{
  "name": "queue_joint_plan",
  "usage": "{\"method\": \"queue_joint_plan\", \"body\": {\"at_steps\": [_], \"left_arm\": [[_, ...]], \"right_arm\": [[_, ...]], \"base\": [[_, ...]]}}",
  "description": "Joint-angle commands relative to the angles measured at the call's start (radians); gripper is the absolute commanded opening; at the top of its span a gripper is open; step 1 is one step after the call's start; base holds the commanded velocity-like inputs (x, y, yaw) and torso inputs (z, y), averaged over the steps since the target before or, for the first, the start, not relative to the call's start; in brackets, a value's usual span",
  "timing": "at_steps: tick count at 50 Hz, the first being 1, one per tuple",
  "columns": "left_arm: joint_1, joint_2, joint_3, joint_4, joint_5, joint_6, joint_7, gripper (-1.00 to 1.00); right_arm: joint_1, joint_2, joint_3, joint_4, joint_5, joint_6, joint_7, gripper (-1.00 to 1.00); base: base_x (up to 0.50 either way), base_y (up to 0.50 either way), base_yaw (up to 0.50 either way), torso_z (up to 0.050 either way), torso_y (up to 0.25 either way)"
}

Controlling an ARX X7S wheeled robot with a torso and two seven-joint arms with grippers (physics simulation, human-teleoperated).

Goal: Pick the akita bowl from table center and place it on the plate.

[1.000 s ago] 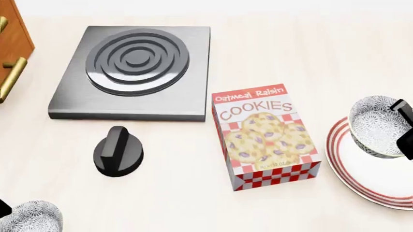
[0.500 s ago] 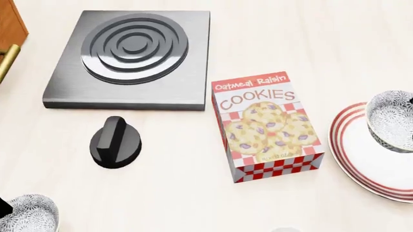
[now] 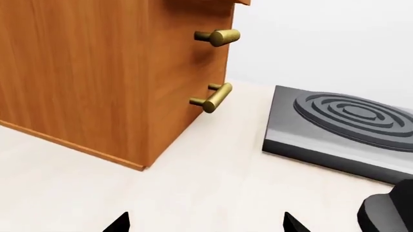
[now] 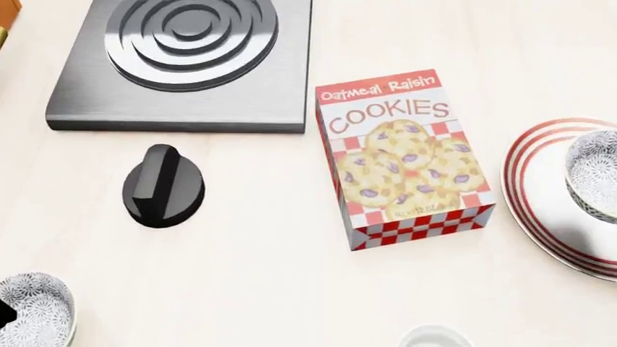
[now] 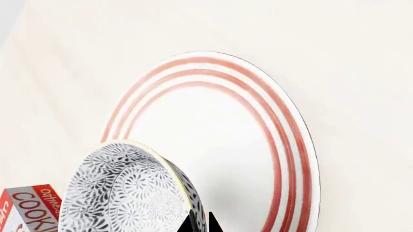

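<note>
Above the plate (image 5: 284, 145), akita bowl (image 5: 123, 193) in right claw (image 5: 199, 223)

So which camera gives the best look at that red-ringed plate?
The right wrist view: nearly the whole plate shows, with the akita bowl over its edge. The head view cuts the plate off at the frame's side; the left wrist view misses it.

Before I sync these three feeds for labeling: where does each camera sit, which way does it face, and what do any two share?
Head view: above the table, looking down at the cookie box, burner, knob; no arm clearly visible.
Left wrist view: low, facing the wooden cabinet; left gripper tips show.
Right wrist view: above the plate, right gripper on the akita bowl.
Shared: head and right wrist views show plate, bowl, box.
</note>
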Motion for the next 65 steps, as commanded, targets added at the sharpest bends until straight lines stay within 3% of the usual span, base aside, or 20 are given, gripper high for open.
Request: {"method": "queue_joint_plan", "body": {"at_steps": [1,22,55,56,65], "left_arm": [[0.000,-0.002,-0.001,-0.007,-0.011,-0.005,-0.003,1.00],[0.004,-0.013,-0.011,-0.005,-0.031,-0.022,-0.016,1.00],[0.026,-0.020,-0.007,0.010,-0.037,-0.019,-0.025,1.00],[0.024,-0.021,-0.007,0.008,-0.038,-0.019,-0.025,1.00],[0.015,-0.023,-0.002,0.005,-0.040,-0.023,-0.027,1.00]], "right_arm": [[0.035,0.005,-0.014,0.044,-0.022,-0.030,-0.045,-1.00],[0.312,-0.047,-0.196,0.520,-0.254,-0.205,-0.371,-1.00],[0.282,-0.091,0.206,0.522,-0.678,-0.192,-0.416,-1.00],[0.283,-0.093,0.214,0.522,-0.690,-0.193,-0.417,1.00],[0.295,-0.096,0.283,0.520,-0.748,-0.207,-0.444,1.00]], "base": [[0.00,0.00,0.00,0.000,0.000],[0.00,0.00,0.00,0.000,0.000],[0.00,0.00,0.00,0.000,0.000],[0.00,0.00,0.00,0.000,0.000],[0.00,0.00,0.00,0.000,0.000]]}}
